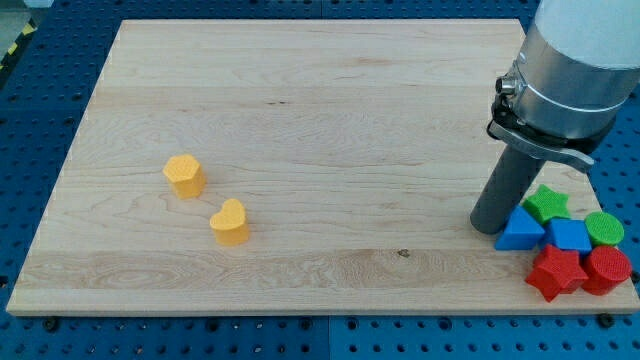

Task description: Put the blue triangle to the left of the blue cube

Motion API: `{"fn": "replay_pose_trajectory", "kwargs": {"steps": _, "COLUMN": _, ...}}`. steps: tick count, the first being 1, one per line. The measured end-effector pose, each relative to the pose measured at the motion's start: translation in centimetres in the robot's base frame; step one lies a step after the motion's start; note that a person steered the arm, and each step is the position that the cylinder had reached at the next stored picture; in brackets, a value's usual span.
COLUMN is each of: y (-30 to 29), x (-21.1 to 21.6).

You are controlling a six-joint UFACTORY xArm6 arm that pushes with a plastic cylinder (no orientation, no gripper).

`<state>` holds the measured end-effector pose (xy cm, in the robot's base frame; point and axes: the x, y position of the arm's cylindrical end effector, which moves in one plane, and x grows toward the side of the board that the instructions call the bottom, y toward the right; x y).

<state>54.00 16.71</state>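
Tabletop (300, 120): wooden, mostly bare. No pincer is fitted, so no jaw state applies; the rod ends in my tip (487, 230), touching the blue triangle (519, 231) on its 9 o'clock side. Blue cube (569, 236) lies just beside the triangle at its 3 o'clock. The triangle therefore already sits left of the cube. Recommendation: avoid further pushing toward 3 o'clock, which would crowd the green star (546, 203), red star (555, 272) and neighbours.
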Motion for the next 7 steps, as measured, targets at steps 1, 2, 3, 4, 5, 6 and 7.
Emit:
{"fn": "replay_pose_trajectory", "kwargs": {"steps": 1, "y": -0.5, "x": -0.5}}
{"fn": "replay_pose_trajectory", "kwargs": {"steps": 2, "y": -2.5, "x": -2.4}}
{"fn": "replay_pose_trajectory", "kwargs": {"steps": 3, "y": -4.8, "x": -4.4}}
{"fn": "replay_pose_trajectory", "kwargs": {"steps": 4, "y": -7.1, "x": -6.4}}
{"fn": "replay_pose_trajectory", "kwargs": {"steps": 5, "y": -9.6, "x": -8.0}}
{"fn": "replay_pose_trajectory", "kwargs": {"steps": 6, "y": -12.1, "x": -9.3}}
{"fn": "replay_pose_trajectory", "kwargs": {"steps": 7, "y": -14.7, "x": -10.4}}
